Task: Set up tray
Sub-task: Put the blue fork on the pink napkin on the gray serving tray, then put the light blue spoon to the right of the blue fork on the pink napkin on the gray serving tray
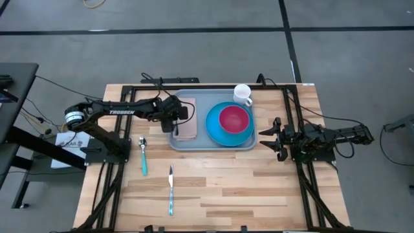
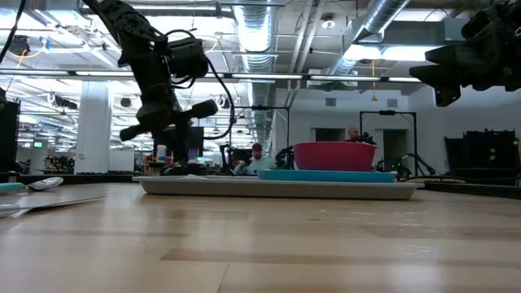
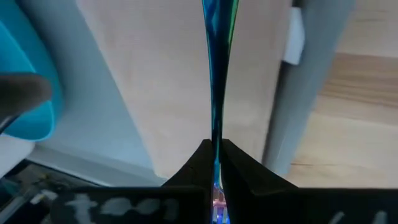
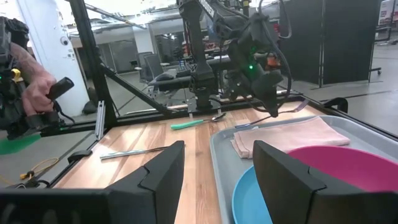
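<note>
high view | left pincer (image 1: 173, 123) over tray (image 1: 200, 144) left edge | right pincer (image 1: 277, 137) beside tray

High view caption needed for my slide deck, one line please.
Left gripper holds a utensil over the napkin on the tray; right gripper waits open beside it.

**Where you can pass, and what blocks you**

Your left gripper (image 1: 176, 123) hangs over the tray's (image 1: 194, 145) napkin end, clamped on a thin utensil (image 4: 273, 114) — directly below it lies the folded napkin (image 1: 187, 120). Just beyond, toward the other arm, the blue plate (image 1: 223, 133) with the red bowl (image 1: 234, 119) fills the tray, and the white mug (image 1: 242, 94) guards the far corner. In front of the tray on bare wood lie a spoon (image 1: 143, 154) and a knife (image 1: 171, 189) — between them is open table. Your right gripper (image 1: 275, 136) waits with jaws spread just off the tray's edge; the wood in front of it is free.
</note>
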